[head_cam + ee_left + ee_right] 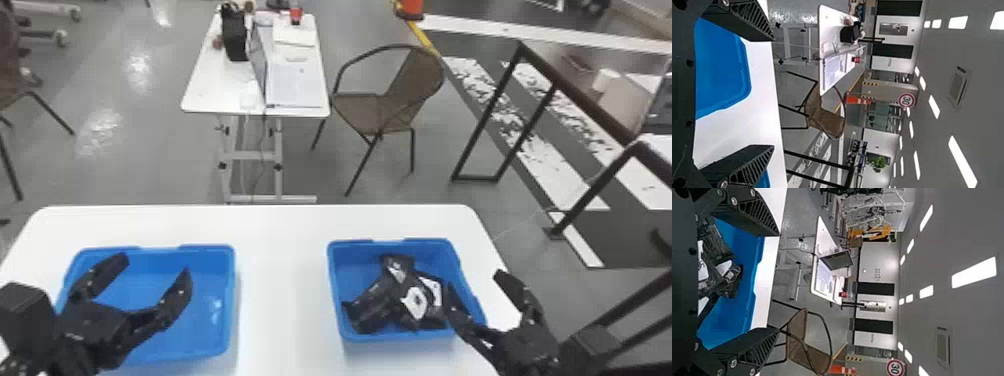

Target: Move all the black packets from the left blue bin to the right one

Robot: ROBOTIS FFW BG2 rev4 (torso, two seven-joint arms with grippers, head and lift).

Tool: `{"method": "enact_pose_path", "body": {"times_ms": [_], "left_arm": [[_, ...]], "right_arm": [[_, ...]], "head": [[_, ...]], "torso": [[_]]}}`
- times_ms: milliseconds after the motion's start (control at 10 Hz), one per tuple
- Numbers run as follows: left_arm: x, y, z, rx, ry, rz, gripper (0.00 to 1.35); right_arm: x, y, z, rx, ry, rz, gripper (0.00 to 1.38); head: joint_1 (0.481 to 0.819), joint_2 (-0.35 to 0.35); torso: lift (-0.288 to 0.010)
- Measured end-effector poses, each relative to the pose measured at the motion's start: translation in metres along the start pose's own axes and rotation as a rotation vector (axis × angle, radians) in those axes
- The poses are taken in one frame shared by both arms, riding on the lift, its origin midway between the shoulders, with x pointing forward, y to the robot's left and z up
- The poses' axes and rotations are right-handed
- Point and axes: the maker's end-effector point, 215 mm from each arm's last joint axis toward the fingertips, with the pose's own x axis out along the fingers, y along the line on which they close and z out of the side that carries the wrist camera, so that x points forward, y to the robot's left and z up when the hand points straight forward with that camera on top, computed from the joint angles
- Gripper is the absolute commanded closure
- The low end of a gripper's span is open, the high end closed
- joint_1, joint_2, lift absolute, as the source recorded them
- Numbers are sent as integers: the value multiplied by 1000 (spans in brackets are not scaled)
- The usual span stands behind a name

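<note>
Black packets (372,306) heaped in your right blue bin (395,336), by the table's (280,250) right edge; they're just left of your right gripper (474,281), the nearer one, spread wide; left gripper (156,265) also wide; looks done, back off.

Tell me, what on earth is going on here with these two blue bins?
A two-armed robot has the job of moving black packets from the left bin to the right bin. The packets seen here lie in a loose pile in the right bin; none can be seen in the left one, though an arm hides part of it. The left gripper is open over the left bin, the right gripper open by the right bin's outer side. Neither holds anything.
</note>
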Motion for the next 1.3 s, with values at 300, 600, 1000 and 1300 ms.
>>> {"method": "enact_pose_path", "body": {"times_ms": [300,600,1000,1300], "left_arm": [[0,-1,-3,-11,8,-4,73],[0,-1,-5,-18,16,-10,73],[0,-1,-4,-22,16,-17,82],[-1,-1,-6,-25,21,-21,82]], "right_arm": [[1,2,0,3,-1,3,168],[3,2,0,9,2,5,168],[4,5,-3,14,8,10,168],[4,5,-2,16,7,10,168]], "head": [[695,-186],[695,-185],[695,-181],[695,-182]], "torso": [[0],[0],[0],[0]]}}
